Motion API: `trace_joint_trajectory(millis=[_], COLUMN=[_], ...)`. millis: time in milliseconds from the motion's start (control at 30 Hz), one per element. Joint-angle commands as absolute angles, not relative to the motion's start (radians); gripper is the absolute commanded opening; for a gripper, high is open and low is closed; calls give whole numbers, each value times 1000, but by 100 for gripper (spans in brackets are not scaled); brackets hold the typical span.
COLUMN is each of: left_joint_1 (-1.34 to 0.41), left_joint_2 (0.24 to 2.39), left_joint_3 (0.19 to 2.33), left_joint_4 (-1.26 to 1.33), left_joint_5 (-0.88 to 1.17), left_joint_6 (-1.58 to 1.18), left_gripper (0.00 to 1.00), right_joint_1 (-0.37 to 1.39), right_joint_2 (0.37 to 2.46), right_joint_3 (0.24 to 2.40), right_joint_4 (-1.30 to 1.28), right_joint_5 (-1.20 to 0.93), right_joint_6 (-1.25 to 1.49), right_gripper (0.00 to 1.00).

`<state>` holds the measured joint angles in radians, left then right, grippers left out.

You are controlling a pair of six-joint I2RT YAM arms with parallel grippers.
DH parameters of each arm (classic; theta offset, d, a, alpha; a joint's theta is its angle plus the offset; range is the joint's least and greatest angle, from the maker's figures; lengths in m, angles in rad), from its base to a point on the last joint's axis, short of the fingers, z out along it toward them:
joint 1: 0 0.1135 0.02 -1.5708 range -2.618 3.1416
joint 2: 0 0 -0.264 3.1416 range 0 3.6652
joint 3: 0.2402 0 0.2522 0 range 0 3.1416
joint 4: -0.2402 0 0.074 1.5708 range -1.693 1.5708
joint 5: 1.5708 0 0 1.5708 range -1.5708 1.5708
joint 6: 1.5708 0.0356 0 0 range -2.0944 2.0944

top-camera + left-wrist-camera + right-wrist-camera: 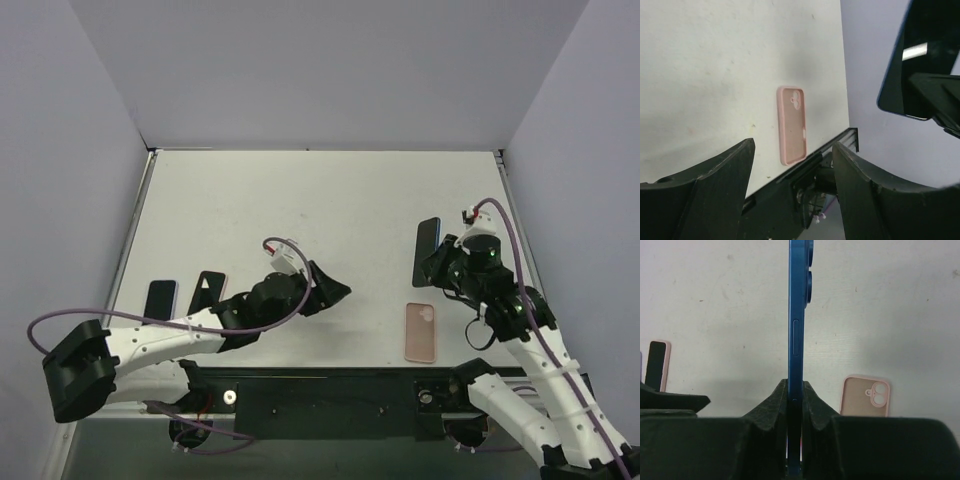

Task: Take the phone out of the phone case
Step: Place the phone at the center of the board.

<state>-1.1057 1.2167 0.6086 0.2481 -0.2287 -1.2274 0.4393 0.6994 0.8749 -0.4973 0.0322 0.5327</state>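
Note:
The blue phone (427, 243) is out of its case and held upright above the table, with my right gripper (436, 268) shut on its lower end. In the right wrist view the phone (796, 325) stands edge-on between the fingers of the right gripper (795, 386). The empty pink phone case (421, 332) lies flat, inside up, near the table's front edge, below the phone. My left gripper (332, 291) hangs open over mid-table, left of the case, holding nothing. Its wrist view shows the case (791, 125) beyond the spread jaws of the left gripper (793, 146), and the phone (920, 55) at the upper right.
Two other phones lie at the front left, one with a blue edge (160, 298) and one in a pink case (208, 290), which also shows in the right wrist view (657, 365). A black rail (330, 390) runs along the near table edge. Walls enclose the table.

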Motion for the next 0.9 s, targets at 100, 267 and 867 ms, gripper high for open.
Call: trace_joint_trajectory(millis=[100,267,867], left_joint_1=[-928,-856,-841], left_joint_2=[950,827,698], left_joint_3=[514,486,411], left_joint_4=[104,49,124], left_joint_5=[-137,-110,-26], left_joint_6=[-1025,-1005,-1051], left_gripper=[74,75,75], right_joint_1=[152,3,-112], right_joint_2=[960,1179,1611], right_joint_3=[805,764,808], right_joint_4=[-289,-140,-67], right_joint_5=[-430,-641,-709], right_joint_6=[520,499,400], right_gripper=[0,0,2])
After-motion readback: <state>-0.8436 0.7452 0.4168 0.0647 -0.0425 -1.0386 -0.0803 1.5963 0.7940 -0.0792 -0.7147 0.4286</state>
